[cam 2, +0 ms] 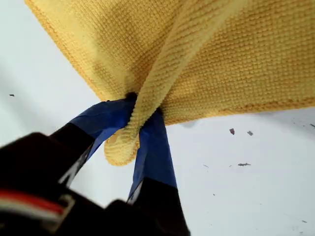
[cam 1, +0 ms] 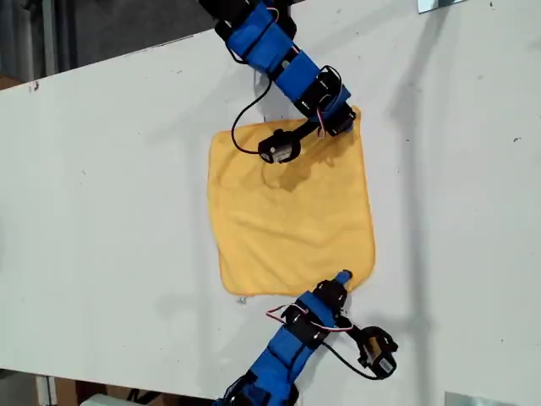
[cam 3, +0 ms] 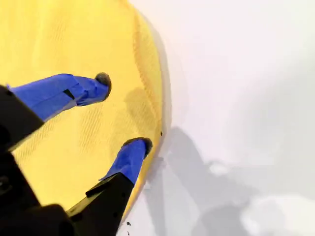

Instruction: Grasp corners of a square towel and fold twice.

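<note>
towel: soft yellow-orange microfibre towel, roughly square, spread mostly flat in the middle of the white bench, a few wrinkles across it

my first gripper: blue one, comes in from the top edge of the exterior view and sits at the towel corner nearest the exterior view's upper right

first jaws: clamped tight on that rounded corner; in the first wrist view the fabric bunches into a ridge between them and the hem tip pokes out behind

my second gripper: also blue, reaches in from the bottom of the exterior view, at the towel's corner toward the exterior view's lower right

second jaws: spread apart, nothing between them, both tips over the cloth just inside its hemmed edge; can't tell if they actually touch it
</note>
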`<state>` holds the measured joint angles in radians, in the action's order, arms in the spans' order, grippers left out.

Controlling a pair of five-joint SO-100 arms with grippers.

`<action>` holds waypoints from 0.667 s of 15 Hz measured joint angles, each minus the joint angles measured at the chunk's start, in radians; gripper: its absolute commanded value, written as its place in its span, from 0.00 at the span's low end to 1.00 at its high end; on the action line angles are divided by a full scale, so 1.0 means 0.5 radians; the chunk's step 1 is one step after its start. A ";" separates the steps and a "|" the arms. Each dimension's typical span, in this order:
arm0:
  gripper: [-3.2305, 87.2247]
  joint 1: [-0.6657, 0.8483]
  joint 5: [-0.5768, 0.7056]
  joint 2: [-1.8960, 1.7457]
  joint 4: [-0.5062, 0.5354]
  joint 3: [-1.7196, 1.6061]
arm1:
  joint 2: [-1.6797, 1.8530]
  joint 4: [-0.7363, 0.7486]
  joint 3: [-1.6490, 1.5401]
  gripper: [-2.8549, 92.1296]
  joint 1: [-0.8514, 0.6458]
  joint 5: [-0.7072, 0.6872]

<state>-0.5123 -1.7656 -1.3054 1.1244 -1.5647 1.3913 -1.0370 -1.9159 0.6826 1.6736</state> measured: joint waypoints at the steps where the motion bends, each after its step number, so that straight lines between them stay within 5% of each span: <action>1: 0.29 -0.037 -0.025 0.104 0.003 0.095 | 0.000 -0.006 0.006 0.03 0.003 0.000; 4: 0.27 -0.107 -0.061 0.445 0.015 0.399 | -0.003 -0.012 0.012 0.03 0.009 0.000; 5: 0.07 -0.123 -0.074 0.543 0.015 0.500 | -0.006 -0.015 0.025 0.03 0.012 0.003; 6: 0.03 -0.135 -0.080 0.611 0.028 0.583 | -0.006 -0.015 0.025 0.03 0.012 0.000; 10: 0.03 -0.153 -0.074 0.788 0.160 0.908 | -0.031 -0.049 0.101 0.03 0.015 0.006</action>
<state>-0.5890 -1.8024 -0.9112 1.2042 -1.1106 1.3760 -1.0615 -1.8653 0.6903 1.6766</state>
